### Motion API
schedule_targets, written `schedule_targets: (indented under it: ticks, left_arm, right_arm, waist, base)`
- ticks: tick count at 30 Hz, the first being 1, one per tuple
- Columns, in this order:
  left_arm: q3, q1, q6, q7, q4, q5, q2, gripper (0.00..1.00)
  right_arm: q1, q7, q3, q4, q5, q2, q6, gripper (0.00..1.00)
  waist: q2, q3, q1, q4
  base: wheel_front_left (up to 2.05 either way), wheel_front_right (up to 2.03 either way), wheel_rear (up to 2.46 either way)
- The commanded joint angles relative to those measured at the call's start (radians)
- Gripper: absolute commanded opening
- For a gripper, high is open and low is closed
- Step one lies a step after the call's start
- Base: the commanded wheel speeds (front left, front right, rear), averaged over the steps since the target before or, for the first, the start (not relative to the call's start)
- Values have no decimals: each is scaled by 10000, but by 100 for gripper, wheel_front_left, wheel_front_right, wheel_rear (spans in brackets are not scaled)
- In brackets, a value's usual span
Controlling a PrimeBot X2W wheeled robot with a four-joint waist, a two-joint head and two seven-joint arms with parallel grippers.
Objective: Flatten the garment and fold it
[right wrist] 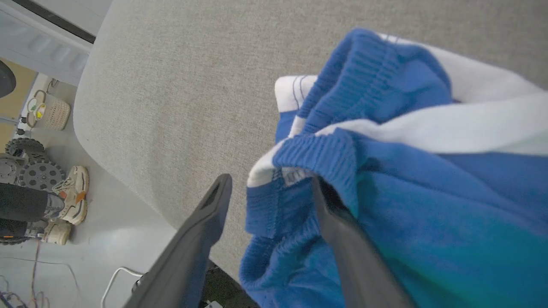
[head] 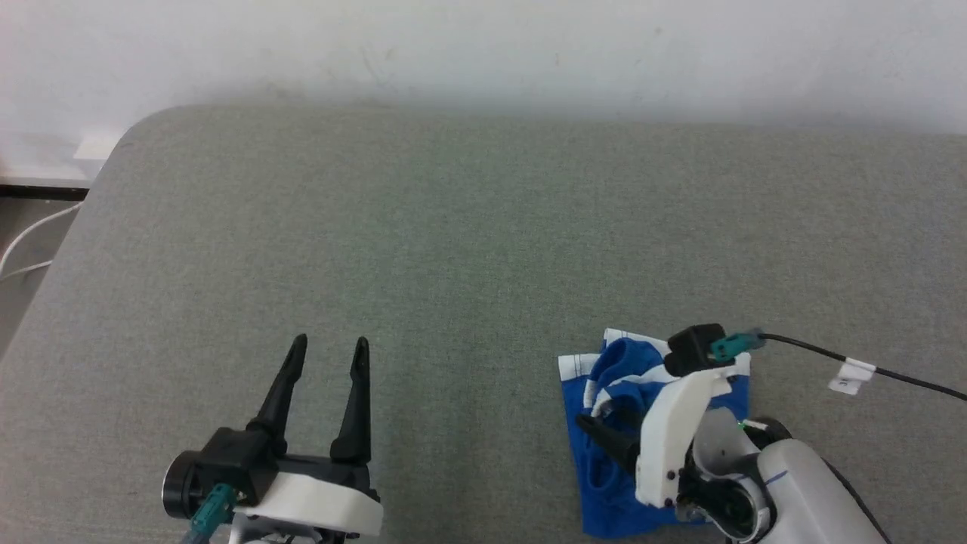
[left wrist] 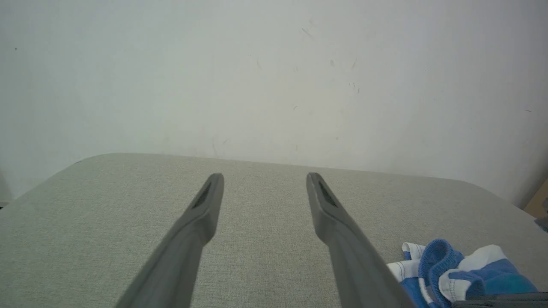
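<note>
The garment (head: 604,491), royal-blue shorts with white stripes, lies loosely folded near the front right of the grey padded table (head: 483,227). My right gripper (head: 597,432) hovers right over it, fingers pointing left. In the right wrist view this gripper (right wrist: 269,188) is open; a fold of the ribbed waistband of the shorts (right wrist: 406,205) sits between the fingers, and one finger (right wrist: 329,205) is partly tucked under the cloth. My left gripper (head: 329,347) stands open over bare table at the front left, well apart from the shorts. The left wrist view shows this gripper (left wrist: 264,177) holding nothing, with the shorts (left wrist: 454,269) at its lower right.
A black cable with a white tag (head: 854,374) runs from my right wrist across the table's right side. A white wall backs the table. Off the table's left edge, a white cord (head: 30,234) lies on the floor. Shoes (right wrist: 68,201), a basket (right wrist: 47,111) and wheels (right wrist: 25,162) stand there.
</note>
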Motion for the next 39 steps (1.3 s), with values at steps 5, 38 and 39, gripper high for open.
schedule_targets:
  ticks: [5, 38, 39]
  left_arm:
    - [-1, -99, 75, -47, 69, -38, -18, 100]
    - [367, 44, 255, -47, -101, -216, -18, 100]
    - [374, 8, 251, -47, -106, -229, -18, 100]
  right_arm:
    - [-186, -1072, 1257, -629, -1437, -806, -9, 100]
    - [2601, -4441, -4700, -2478, -2873, -675, -9, 100]
    - [2530, -3956, -4597, -2360, -2670, -768, -9, 100]
  waist:
    - [0, -138, -1, -58]
    - [0, -37, -1, -627]
    - [0, 32, -1, -590]
  base:
    - [0, 0, 0]
    - [0, 0, 0]
    - [0, 0, 0]
